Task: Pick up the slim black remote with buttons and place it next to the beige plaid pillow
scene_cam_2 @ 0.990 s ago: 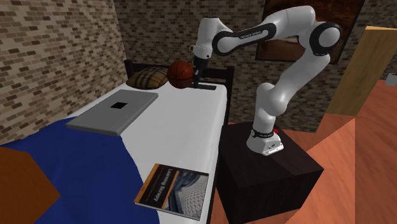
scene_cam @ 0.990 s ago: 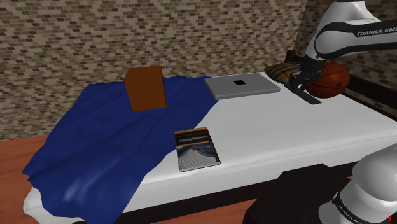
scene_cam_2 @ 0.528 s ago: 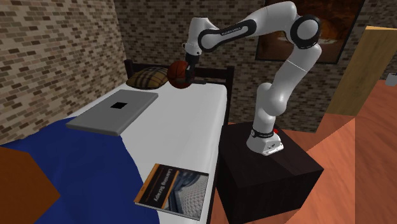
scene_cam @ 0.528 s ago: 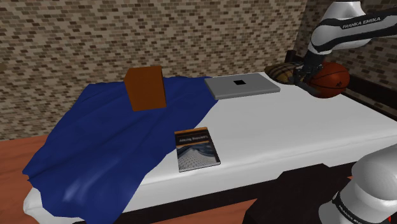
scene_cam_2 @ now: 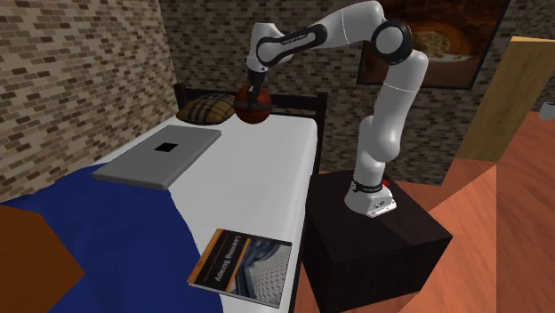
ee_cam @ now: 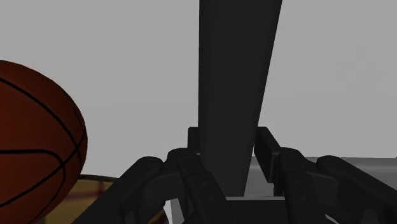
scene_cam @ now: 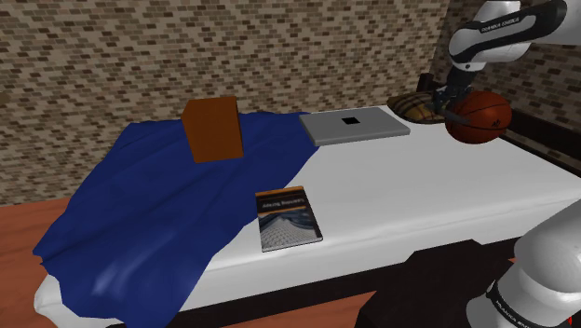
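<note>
The claw [ee_cam: 230, 147] is clamped on the remote [ee_cam: 234, 76]. Its 2 fingers [ee_cam: 193, 141] press the slim dark bar from either side, and the remote runs straight out ahead of them. A basketball [ee_cam: 32, 137] sits just beside the claw. The plaid pillow [scene_cam_2: 205, 110] lies near it too, on the white bed [scene_cam: 419, 186] below.

You get even, soft light in both exterior views; the white bed [scene_cam: 419, 186] reads bright; the blue blanket [scene_cam: 140, 214] carries a pale sheen at 7 o'clock of the shoulder view; at the wrist, the remote [ee_cam: 235, 83] is a flat dark bar against dull grey.
</note>
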